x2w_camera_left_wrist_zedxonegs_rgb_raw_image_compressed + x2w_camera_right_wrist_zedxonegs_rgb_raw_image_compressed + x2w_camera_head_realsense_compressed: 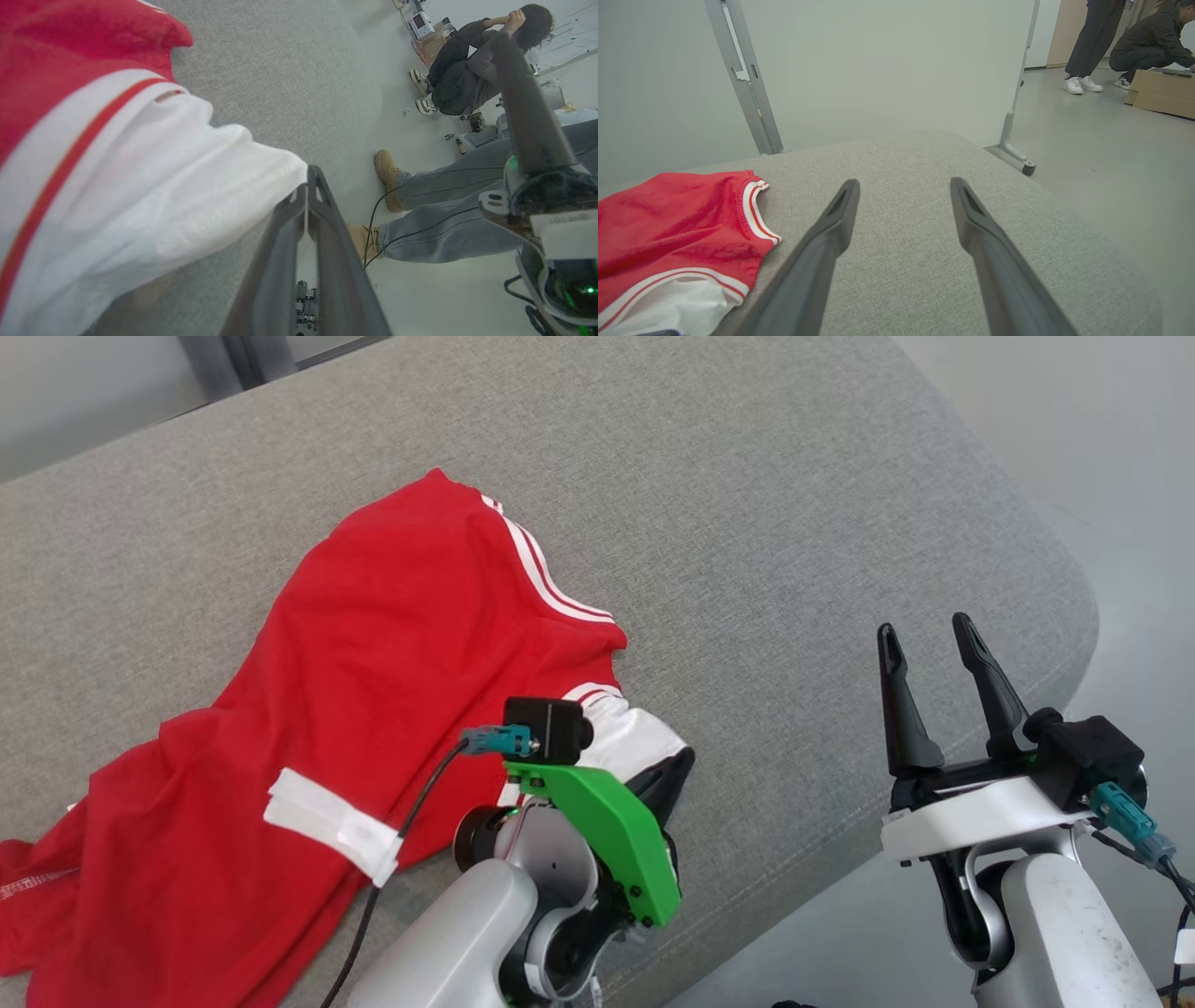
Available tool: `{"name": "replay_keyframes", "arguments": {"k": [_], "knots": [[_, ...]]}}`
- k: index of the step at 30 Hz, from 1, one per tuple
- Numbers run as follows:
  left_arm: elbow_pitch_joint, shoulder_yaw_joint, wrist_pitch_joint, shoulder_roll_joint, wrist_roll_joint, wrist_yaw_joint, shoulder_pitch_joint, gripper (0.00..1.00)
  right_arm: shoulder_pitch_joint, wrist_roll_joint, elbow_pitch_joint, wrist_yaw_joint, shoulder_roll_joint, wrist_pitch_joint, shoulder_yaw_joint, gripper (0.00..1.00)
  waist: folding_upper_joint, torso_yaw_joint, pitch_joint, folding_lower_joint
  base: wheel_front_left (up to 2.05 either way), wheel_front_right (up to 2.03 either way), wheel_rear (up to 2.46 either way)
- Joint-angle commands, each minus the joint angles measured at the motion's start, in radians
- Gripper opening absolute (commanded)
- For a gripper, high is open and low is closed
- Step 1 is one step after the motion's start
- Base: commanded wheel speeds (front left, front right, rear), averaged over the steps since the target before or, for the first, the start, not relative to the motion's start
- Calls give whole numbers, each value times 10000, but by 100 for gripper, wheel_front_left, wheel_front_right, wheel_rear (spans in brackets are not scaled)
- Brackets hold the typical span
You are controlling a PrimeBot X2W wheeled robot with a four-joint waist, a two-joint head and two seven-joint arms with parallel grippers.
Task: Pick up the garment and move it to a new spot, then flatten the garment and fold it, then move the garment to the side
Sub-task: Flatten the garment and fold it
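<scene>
**Progress: early.** The red garment (401, 635), white-striped along one seam, lies rumpled on the grey upholstered worktop (766, 523), neither flattened nor folded. In my judgement the first step, the pick-up, has reached only the grip. The move, the flattening, the folding and the setting aside all remain.

**Left hand** (678, 769): closed tight, fingers pressed together. Its tips sit at the near edge of the garment's white inner cloth and appear to have nipped that edge, though the bite looks thin. The rest of the garment spreads beyond this hand and to its left, resting on the worktop, not lifted.

**Right hand** (926, 631): spread wide and holding nothing. It hovers at the worktop's edge, well apart from the garment, which lies off to its left.

**Not verifiable:**
- The green bracket (607, 821) masks most of the left hand's fingers in the head view.
- The left wrist view blurs at close range, so how much cloth is caught cannot be told.
- The garment's end farthest from the left hand is cut off by the frame.
- Whether it is a shirt or shorts is unclear.
</scene>
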Motion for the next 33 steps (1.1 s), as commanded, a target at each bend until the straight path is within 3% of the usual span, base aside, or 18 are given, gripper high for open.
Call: {"name": "replay_keyframes", "arguments": {"k": [1,11,14,15,16,17,23,28,33], "knots": [[72,-110,77,-135,-128,-70,-320,0,-111,90,45,-3,-8,-30,32,100,-1,-162,27,0,0,0,0],[1129,-1007,-341,-401,-485,202,-1285,0,-189,391,156,-3,-5,-30,273,100,-1,-737,222,0,0,0,0],[1526,-1413,-802,-371,-907,535,-1576,0,-184,434,160,-3,-4,-30,253,100,-1,-777,344,0,0,0,0],[1659,-1551,-938,-371,-1028,644,-1660,35,-189,458,151,-3,-4,-30,257,100,-1,-781,390,0,0,0,0],[1761,-1730,-989,-386,-1112,679,-1710,96,-192,475,136,-3,-5,-30,252,100,-1,-784,428,0,0,0,0],[1840,-1909,-999,-391,-1274,710,-1748,100,-187,491,128,-3,-7,-30,237,100,-1,-782,449,0,0,0,0],[1549,-2544,-850,-396,-1916,581,-1935,100,-82,259,104,-3,-6,-30,-96,100,-1,-306,425,0,0,0,0],[271,-2252,-1220,-342,-2179,385,-1967,100,-112,-266,-121,-3,-22,-30,-471,100,-1,604,173,0,0,0,0],[-1176,-1461,-2351,509,-1603,652,-1861,100,-67,-558,-321,-3,-395,-30,-745,100,-1,1719,-287,0,0,0,0]]}}
